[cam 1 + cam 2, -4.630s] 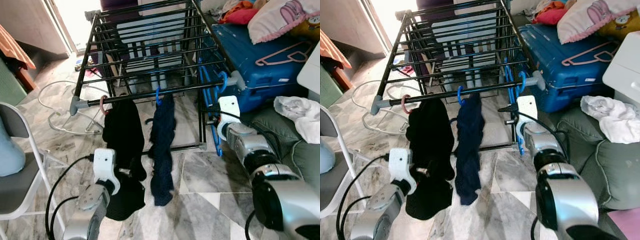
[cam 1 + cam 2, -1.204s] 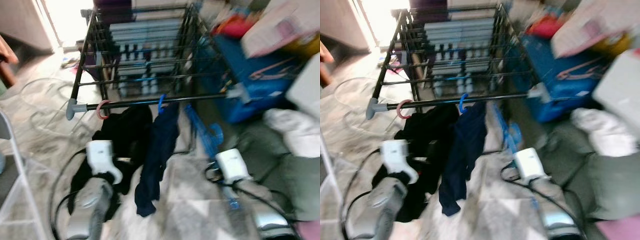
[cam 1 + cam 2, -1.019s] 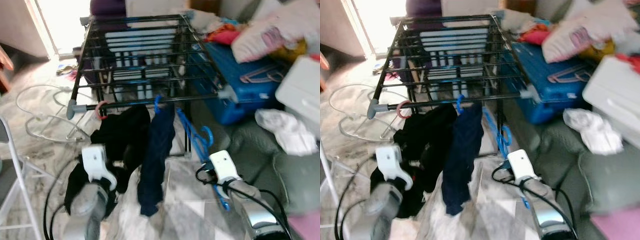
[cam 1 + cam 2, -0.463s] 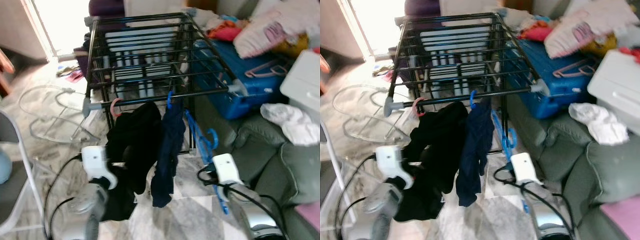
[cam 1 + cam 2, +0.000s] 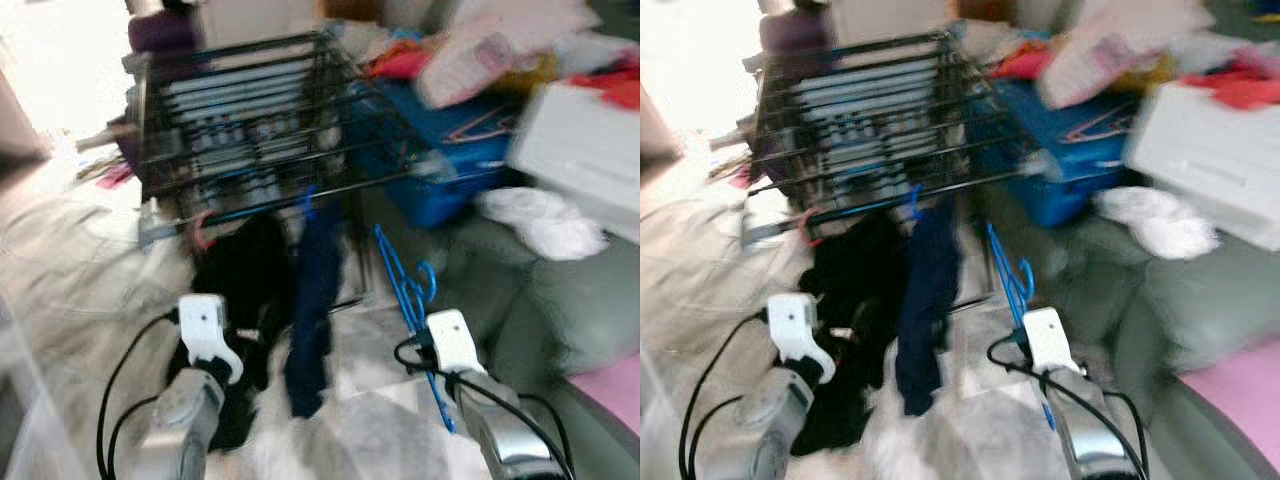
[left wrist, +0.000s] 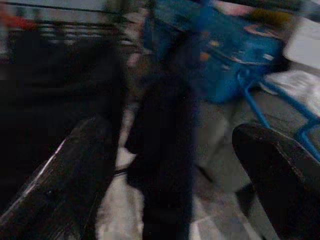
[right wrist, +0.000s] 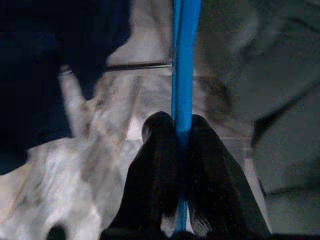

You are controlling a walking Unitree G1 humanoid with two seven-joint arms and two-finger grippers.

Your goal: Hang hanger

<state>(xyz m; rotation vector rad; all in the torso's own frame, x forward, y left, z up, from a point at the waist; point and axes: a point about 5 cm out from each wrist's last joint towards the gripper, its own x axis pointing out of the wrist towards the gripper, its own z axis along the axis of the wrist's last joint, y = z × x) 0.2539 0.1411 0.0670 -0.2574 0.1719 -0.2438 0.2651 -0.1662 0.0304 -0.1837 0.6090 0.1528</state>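
Right wrist view shows our right gripper clamped on the hanger; left gripper spread; rack hanging remains.

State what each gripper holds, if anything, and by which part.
The right gripper pinches the blue hanger on a straight bar of its frame. The left gripper is open, holding nothing.

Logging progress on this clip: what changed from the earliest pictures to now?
The right pincer, clamped on the blue hanger, has carried it off the rack's front rail down toward the floor. The black garment and navy garment still hang there; the left pincer stays open.
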